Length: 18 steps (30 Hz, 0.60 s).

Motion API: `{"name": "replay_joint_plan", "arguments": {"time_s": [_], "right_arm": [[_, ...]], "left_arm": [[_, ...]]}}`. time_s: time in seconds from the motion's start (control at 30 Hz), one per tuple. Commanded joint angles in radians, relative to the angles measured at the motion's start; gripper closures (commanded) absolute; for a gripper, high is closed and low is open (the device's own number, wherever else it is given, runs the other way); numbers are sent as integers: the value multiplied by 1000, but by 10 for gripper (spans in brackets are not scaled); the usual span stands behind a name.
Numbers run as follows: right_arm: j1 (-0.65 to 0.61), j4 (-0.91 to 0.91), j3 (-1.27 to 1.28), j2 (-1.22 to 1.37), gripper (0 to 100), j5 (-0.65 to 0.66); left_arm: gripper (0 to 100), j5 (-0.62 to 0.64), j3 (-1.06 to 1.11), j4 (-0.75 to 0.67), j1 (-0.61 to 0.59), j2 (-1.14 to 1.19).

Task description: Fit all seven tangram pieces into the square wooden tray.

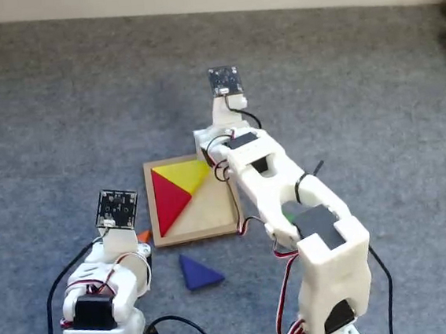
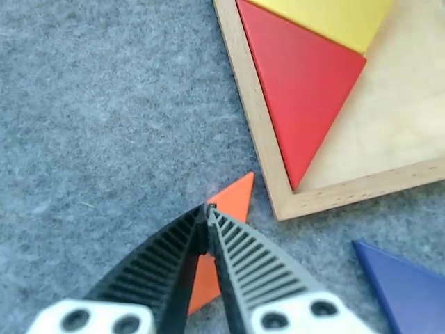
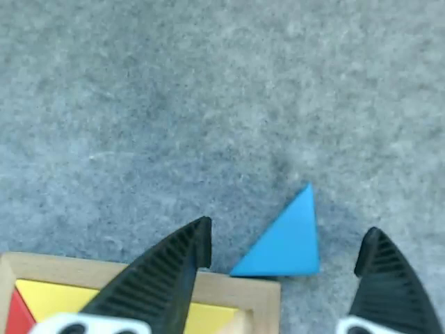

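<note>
While left tool (image 2: 208, 207) tight-closed over orange triangle (image 2: 235, 200) off tray (image 2: 259, 149) corner, right tool (image 3: 286, 231) agape astride light-blue triangle (image 3: 288, 243).

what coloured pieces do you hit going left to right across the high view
small orange piece → large red triangle in the square wooden tray → dark blue triangle; yellow triangle left out, it overlaps the red one

left arm (image 1: 109, 292) folded in close over its base, wrist tipped downward, left claw (image 2: 208, 207) aimed down with jaws pressed together tip to tip, right arm (image 1: 276, 182) stretched far forward from its base, right claw (image 3: 285, 243) aimed down, jaws spread wide apart
</note>
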Motion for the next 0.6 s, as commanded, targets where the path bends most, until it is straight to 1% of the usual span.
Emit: {"name": "replay_joint_plan", "arguments": {"time_s": [0.0,0.23,0.43,0.5,0.57], "right_arm": [[-2,-27,-25,-19,677,-9],[35,-27,12,-19,677,-5],[39,-27,48,-19,678,-5],[39,-25,48,-15,699,-5],[39,-25,41,13,755,-3]], "left_arm": [[991,9,21,5,-2,1],[991,9,21,5,-2,1],[991,9,21,5,-2,1],[991,9,21,5,-2,1],[991,9,21,5,-2,1]]}}
